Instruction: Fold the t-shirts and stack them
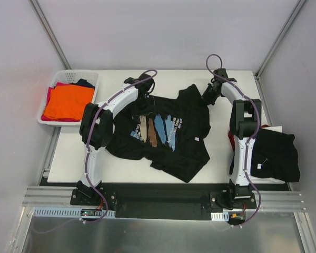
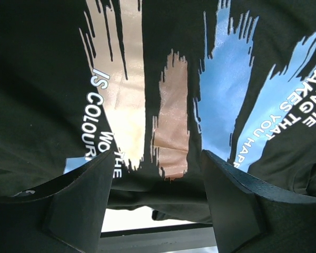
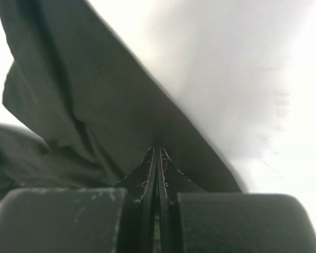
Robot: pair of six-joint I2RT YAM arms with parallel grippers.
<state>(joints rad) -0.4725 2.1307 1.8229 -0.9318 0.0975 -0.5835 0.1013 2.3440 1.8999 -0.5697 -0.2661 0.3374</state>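
A black t-shirt (image 1: 174, 132) with blue, tan and brown brush-stroke print and white text lies spread, somewhat rumpled, in the middle of the table (image 1: 73, 158). My left gripper (image 1: 142, 101) hovers over its upper left part. In the left wrist view the left gripper (image 2: 158, 158) stands open above the print of this t-shirt (image 2: 42, 79), nothing between its fingers. My right gripper (image 1: 207, 98) is at the shirt's upper right sleeve. In the right wrist view the right gripper (image 3: 158, 151) is shut, pinching the black cloth (image 3: 95, 105), which rises from its tips.
A white lattice basket (image 1: 73, 74) at the table's left edge holds orange (image 1: 68, 101), red and dark shirts. A pile of black cloth (image 1: 276, 155) lies at the right edge beside the right arm, red cloth (image 1: 230, 138) showing under it.
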